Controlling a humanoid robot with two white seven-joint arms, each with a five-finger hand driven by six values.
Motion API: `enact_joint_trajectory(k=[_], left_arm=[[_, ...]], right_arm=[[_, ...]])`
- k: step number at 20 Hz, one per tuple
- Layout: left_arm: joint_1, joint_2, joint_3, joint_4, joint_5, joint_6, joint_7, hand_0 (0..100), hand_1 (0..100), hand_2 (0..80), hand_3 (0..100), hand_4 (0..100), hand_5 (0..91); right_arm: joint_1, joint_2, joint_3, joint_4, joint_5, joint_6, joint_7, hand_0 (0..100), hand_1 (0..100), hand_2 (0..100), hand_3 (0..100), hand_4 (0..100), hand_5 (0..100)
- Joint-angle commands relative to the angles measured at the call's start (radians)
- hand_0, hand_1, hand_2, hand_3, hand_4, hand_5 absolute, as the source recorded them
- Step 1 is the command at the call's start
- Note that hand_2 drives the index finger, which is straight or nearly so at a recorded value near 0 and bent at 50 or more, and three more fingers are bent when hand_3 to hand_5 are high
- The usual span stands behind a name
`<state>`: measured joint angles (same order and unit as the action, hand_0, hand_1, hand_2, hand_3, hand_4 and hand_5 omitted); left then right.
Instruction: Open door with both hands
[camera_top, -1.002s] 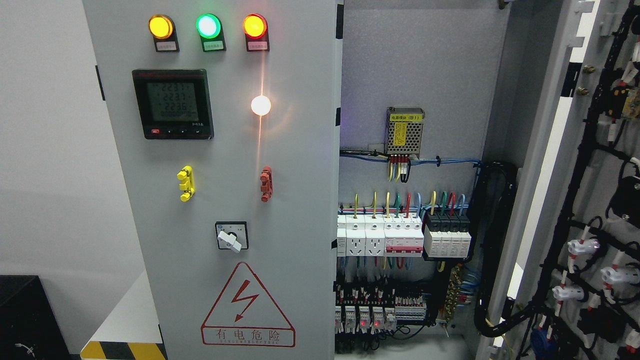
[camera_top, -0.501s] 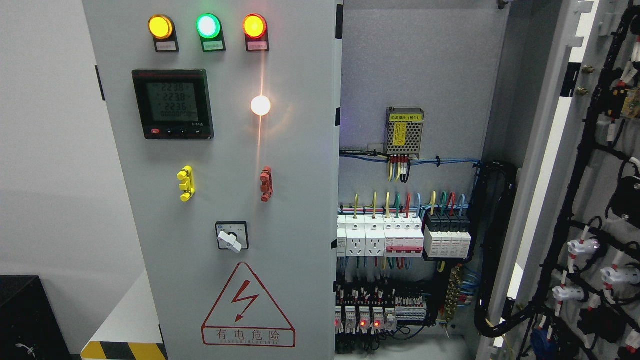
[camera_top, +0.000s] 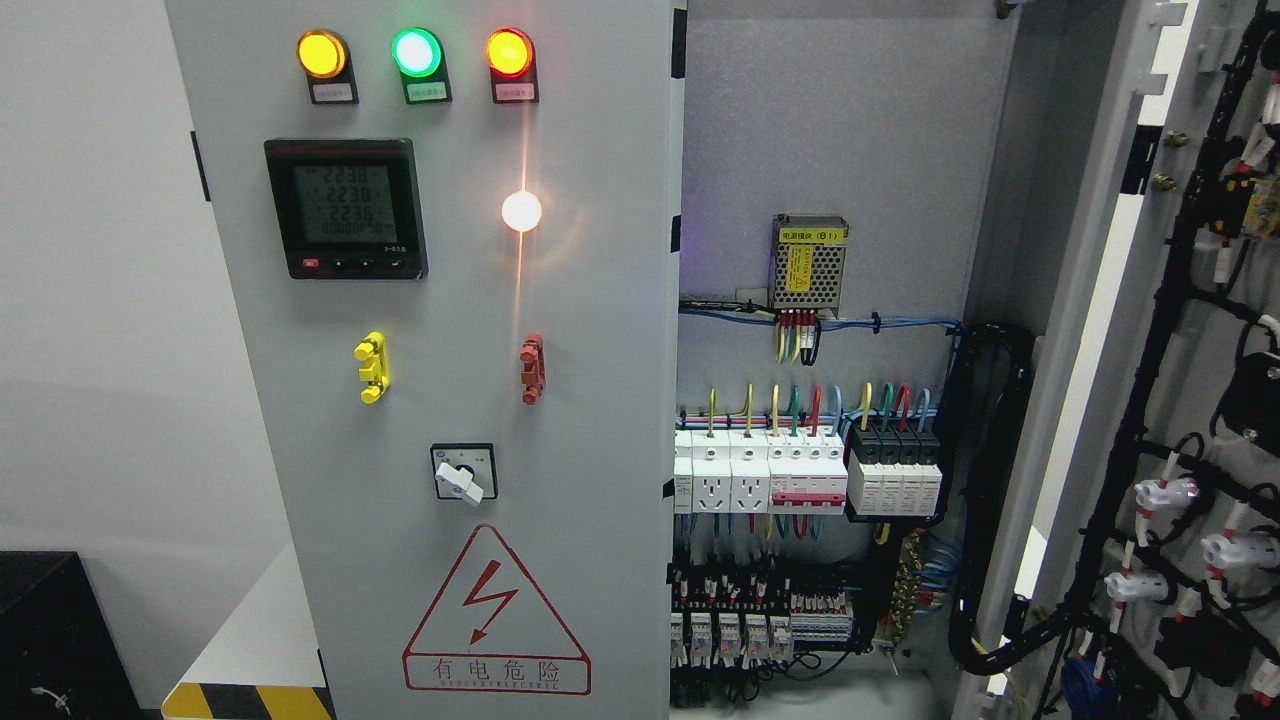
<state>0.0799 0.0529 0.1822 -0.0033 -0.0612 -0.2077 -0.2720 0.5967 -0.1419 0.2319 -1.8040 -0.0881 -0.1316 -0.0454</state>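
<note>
- Head view: the left door (camera_top: 440, 400) is closed and fills the frame from 9 o'clock to centre; on it are three lit lamps (camera_top: 416, 52), a meter (camera_top: 346, 207) and a rotary switch (camera_top: 462, 473).
- At 3 o'clock the right door (camera_top: 1180, 400) is swung open, its wiring harness (camera_top: 1170, 330) showing.
- Between the doors, breakers (camera_top: 805, 470) sit inside the cabinet.
- Neither hand shows, so whether the fingers are apart or together cannot be told.

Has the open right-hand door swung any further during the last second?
No. The open right door's edge sits at the same spot against the black cable bundle inside the cabinet.
</note>
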Motion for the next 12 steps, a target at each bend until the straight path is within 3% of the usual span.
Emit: enact_joint_trajectory(k=[1,8,12], left_arm=[[0.000,-0.004,0.002,-0.026,0.000,0.002,0.000,0,0,0.0,0,0,0.0],[0.001,-0.002,0.003,-0.026,0.001,-0.002,0.000,0,0,0.0,0,0,0.0],[0.004,-0.005,0.003,-0.024,0.001,-0.002,-0.001,0,0,0.0,0,0,0.0]], right_arm=[[-0.066,-0.041,0.038,-0.285,0.001,-0.049,0.001,0,0,0,0,0,0],[-0.198,-0.038,0.041,-0.282,0.001,-0.069,0.002,0,0,0,0,0,0],[-0.284,-0.035,0.072,-0.278,-0.001,-0.068,0.001,0,0,0,0,0,0]])
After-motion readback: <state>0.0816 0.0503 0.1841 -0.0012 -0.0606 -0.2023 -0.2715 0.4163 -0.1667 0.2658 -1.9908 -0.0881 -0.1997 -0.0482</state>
